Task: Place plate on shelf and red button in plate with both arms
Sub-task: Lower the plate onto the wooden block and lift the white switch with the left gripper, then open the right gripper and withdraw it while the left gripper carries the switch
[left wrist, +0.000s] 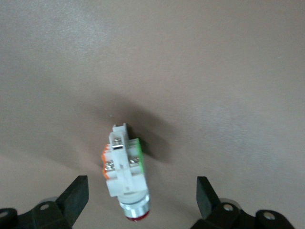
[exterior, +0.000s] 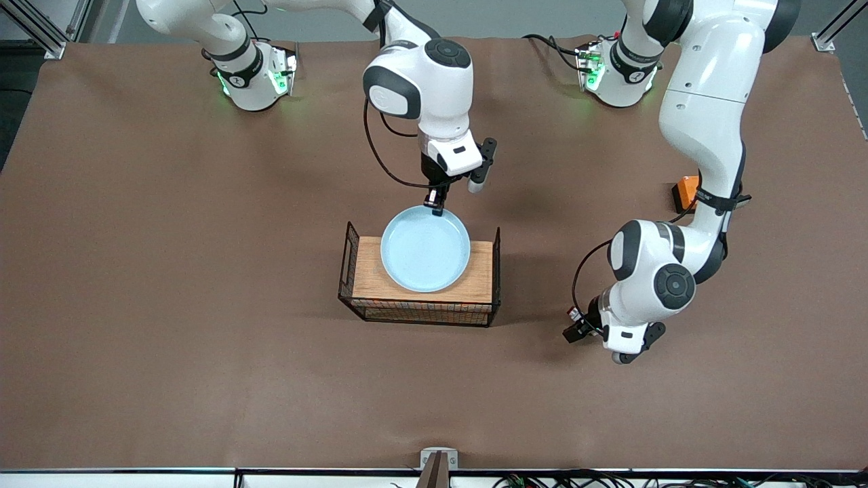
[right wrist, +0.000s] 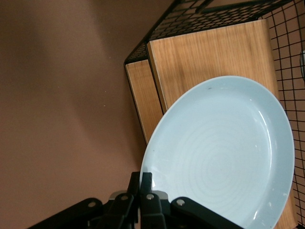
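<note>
- Button first, since it lies nearest your front camera: the red button [left wrist: 125, 176] rests on the bare table [exterior: 135, 271] toward the left arm's end, well apart from the wire basket [exterior: 420, 310]. You can see it on its side, red end toward the gripper, a green bit on one flank and orange on the other.
- Your left gripper [exterior: 578, 324] sits low over that button with its fingers [left wrist: 76, 196] spread wide, one on each side and touching nothing. Judged from this, the button is not yet grasped, so its pick and placement are all left to do.
- Next out, the basket with its wooden floor stands mid-table, and the plate [exterior: 425, 249] hangs over it, tilted.
- Your right gripper [exterior: 434, 203] is clenched on the plate's rim at the edge farther from the camera. You cannot tell whether the plate's nearer edge already touches the wood.
- The plate looks close to placed; lowering it flat and letting go would remain.
- Farthest out, an orange box [exterior: 685, 192] sits beside the left arm, partly hidden.
</note>
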### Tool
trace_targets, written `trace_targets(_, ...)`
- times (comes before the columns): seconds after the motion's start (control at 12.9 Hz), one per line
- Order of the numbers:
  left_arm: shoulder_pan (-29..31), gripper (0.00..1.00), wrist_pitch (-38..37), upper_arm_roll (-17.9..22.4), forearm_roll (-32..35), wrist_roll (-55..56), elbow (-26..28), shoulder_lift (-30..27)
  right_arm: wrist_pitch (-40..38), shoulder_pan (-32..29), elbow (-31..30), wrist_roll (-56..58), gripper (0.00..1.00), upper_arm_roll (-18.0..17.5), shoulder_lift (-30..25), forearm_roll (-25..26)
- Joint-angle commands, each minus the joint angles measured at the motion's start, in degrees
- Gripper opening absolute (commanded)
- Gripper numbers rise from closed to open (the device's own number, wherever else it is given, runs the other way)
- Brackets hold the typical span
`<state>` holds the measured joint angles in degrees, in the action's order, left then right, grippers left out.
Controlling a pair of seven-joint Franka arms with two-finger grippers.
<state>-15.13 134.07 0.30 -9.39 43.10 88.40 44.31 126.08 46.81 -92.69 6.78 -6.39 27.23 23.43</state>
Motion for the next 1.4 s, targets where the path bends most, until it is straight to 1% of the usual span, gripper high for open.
trace_targets(0.0,-0.69,1.00,2.95,0.40,2.10,1.90,1.95,0.08,0.92,-0.58,1.11,-1.42,0.00,-0.20,1.24,1.53)
trace_targets(0.08,-0.95,1.00,3.74,0.40,2.10,1.99,2.39,0.16,1.27,-0.67,1.19,-1.42,0.00,-0.11,1.42,1.53)
trace_targets(0.31,-0.87,0.94,3.74,0.40,2.10,2.52,2.48,0.08,1.36,-0.67,1.46,-1.33,0.00,0.50,1.68,1.53)
trace_targets(0.62,-0.60,0.73,3.57,0.31,2.01,3.75,2.57,-0.36,1.36,-0.67,1.72,-1.33,0.00,0.59,2.12,1.61)
trace_targets(0.78,-0.60,0.60,3.22,0.31,2.01,3.92,2.57,-0.45,1.36,-0.93,1.98,-1.33,0.01,0.59,2.47,1.70)
trace_targets(0.85,-0.51,0.55,3.22,0.31,2.01,4.01,2.57,-0.54,1.27,-0.84,2.25,-1.59,0.04,0.59,2.65,1.79)
trace_targets(0.93,-0.69,0.52,3.13,0.31,2.01,4.01,2.48,-0.54,1.27,-1.02,2.25,-1.85,0.06,0.68,2.65,2.05)
trace_targets(1.01,-0.52,0.47,3.04,0.31,2.01,4.01,2.48,-0.63,1.36,-1.19,2.34,-1.94,0.13,0.68,2.74,2.40)
trace_targets(1.09,-0.51,0.44,3.04,0.31,2.01,4.01,2.48,-0.63,1.36,-1.46,2.34,-1.94,0.15,0.59,2.91,2.93)
trace_targets(1.16,-0.51,0.42,3.04,0.31,2.01,4.01,2.48,-0.63,1.36,-1.63,2.34,-1.94,0.21,0.59,2.91,3.11)
trace_targets(1.24,-0.60,0.37,2.43,0.40,2.01,4.01,2.40,-0.71,1.36,-1.81,2.42,-2.12,0.99,0.59,3.00,3.11)
trace_targets(1.32,-0.78,0.33,1.56,0.49,2.10,4.01,2.31,-0.89,1.27,-1.98,3.12,-2.21,1.00,0.59,3.00,2.76)
